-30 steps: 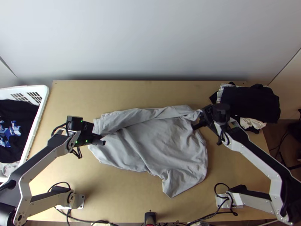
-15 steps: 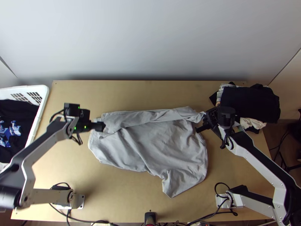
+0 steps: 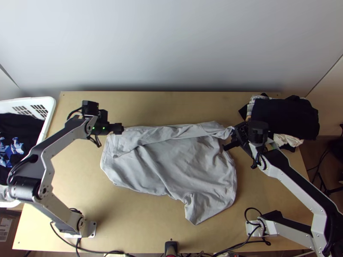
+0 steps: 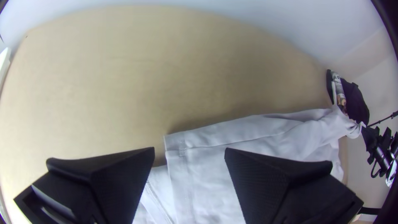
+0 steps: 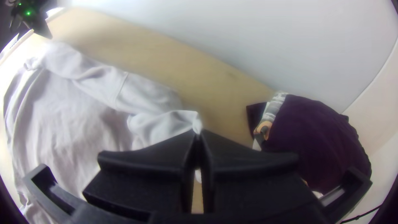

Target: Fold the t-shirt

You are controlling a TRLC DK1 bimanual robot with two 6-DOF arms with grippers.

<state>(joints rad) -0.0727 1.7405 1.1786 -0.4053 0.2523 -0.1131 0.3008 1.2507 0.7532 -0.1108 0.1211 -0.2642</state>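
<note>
Lining up a corner grab, likely: t-shirt point(image 3: 176, 165) lies on tabletop point(image 3: 163, 105), folded strip point(image 3: 167, 133) running left-right; left end effector point(image 4: 190, 150), spread wide, sits by strip's left corner, right end effector point(image 5: 198, 132) pinches opposite end.

- We can read no words, numbers or signs.
- At nine o'clock in the top view, we find pale print point(image 3: 16, 147) on dark cloth point(image 3: 25, 126), illegible.
- At eight o'clock, we see a box point(image 3: 13, 231) with an unreadable label point(image 3: 5, 226).
</note>
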